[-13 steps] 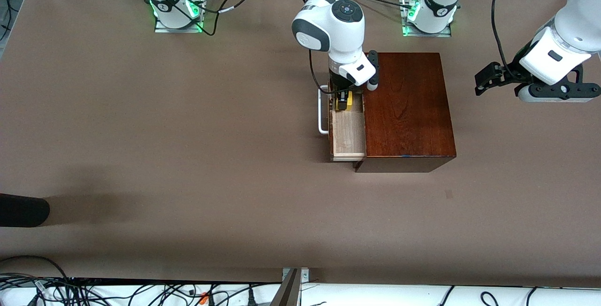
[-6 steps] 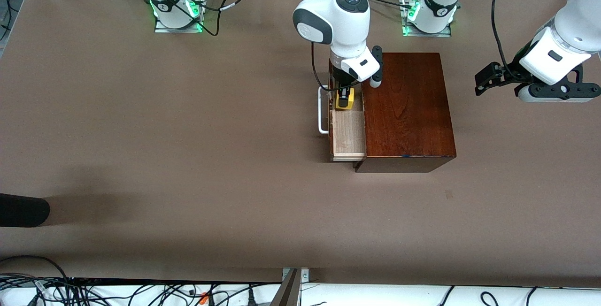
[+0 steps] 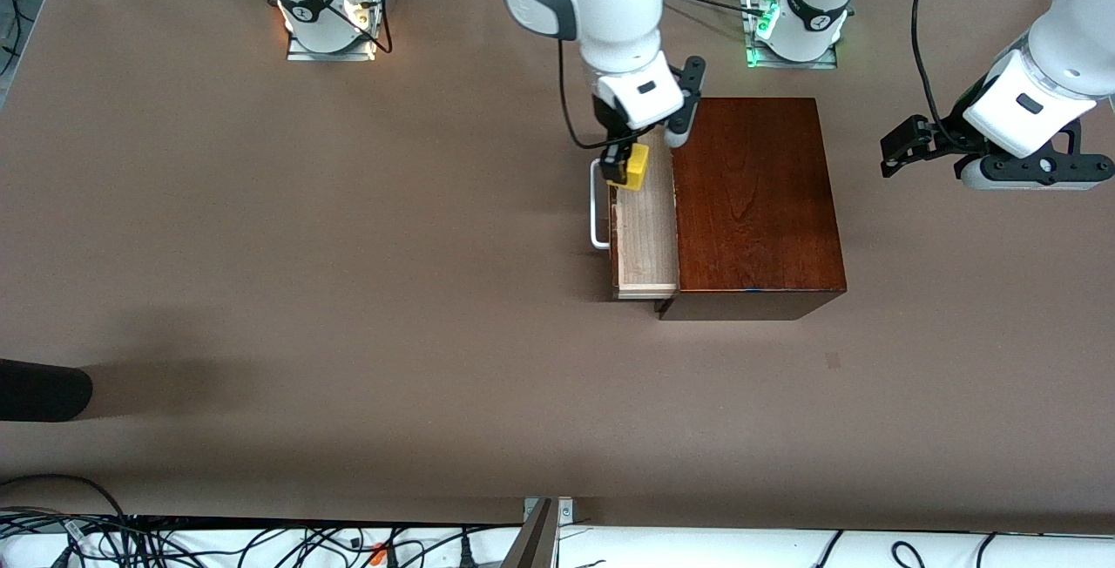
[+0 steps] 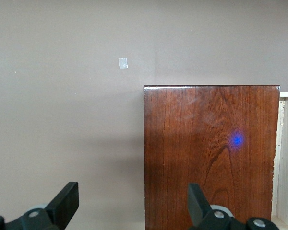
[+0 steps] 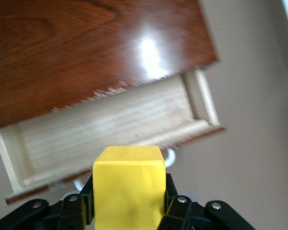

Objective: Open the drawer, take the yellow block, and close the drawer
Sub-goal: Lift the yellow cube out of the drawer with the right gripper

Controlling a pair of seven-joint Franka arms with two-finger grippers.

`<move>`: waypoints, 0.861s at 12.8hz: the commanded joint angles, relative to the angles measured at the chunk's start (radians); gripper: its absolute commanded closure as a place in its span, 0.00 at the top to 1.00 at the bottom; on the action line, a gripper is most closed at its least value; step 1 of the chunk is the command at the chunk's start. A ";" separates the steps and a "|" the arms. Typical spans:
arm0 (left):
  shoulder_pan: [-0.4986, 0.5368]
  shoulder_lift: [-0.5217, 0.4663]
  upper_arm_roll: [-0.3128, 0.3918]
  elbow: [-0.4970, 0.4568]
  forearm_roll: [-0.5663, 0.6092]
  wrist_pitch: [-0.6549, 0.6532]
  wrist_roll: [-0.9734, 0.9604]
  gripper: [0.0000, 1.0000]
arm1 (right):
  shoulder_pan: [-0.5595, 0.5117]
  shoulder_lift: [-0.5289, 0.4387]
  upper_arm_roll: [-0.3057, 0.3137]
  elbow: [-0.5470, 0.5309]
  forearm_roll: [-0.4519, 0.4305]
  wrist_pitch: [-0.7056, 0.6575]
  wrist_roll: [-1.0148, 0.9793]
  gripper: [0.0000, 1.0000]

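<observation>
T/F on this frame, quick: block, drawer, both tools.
1. The right tool is shut on the yellow block. True.
2. The yellow block lies on the floor of the drawer. False: it is held in the air over the open drawer.
3. The drawer is pushed fully into the wooden box. False: it stands pulled out, its pale inside bare.
4. The left tool is open and holds nothing. True: it hangs over the table toward the left arm's end, apart from the box.
5. The white handle is gripped by a tool. False: neither tool touches it.
</observation>
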 commanded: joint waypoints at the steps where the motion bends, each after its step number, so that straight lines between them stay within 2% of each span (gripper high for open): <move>1: 0.007 0.017 -0.009 0.035 0.024 -0.023 0.010 1.00 | -0.116 -0.073 0.012 -0.016 0.030 -0.091 -0.004 0.12; 4: 0.007 0.019 -0.009 0.037 0.022 -0.023 0.009 1.00 | -0.293 -0.078 0.015 -0.023 0.149 -0.148 -0.110 0.14; 6: 0.004 0.028 -0.015 0.039 0.022 -0.025 0.009 1.00 | -0.365 -0.083 0.010 -0.045 0.154 -0.179 -0.153 0.14; 8: -0.002 0.042 -0.015 0.069 0.010 -0.080 0.024 1.00 | -0.373 -0.138 -0.066 -0.150 0.162 -0.184 -0.135 0.13; 10: -0.016 0.077 -0.030 0.117 0.007 -0.143 0.039 1.00 | -0.375 -0.228 -0.172 -0.320 0.189 -0.168 -0.062 0.05; 11: -0.025 0.080 -0.049 0.115 0.005 -0.152 0.052 1.00 | -0.375 -0.260 -0.204 -0.398 0.200 -0.142 -0.022 0.05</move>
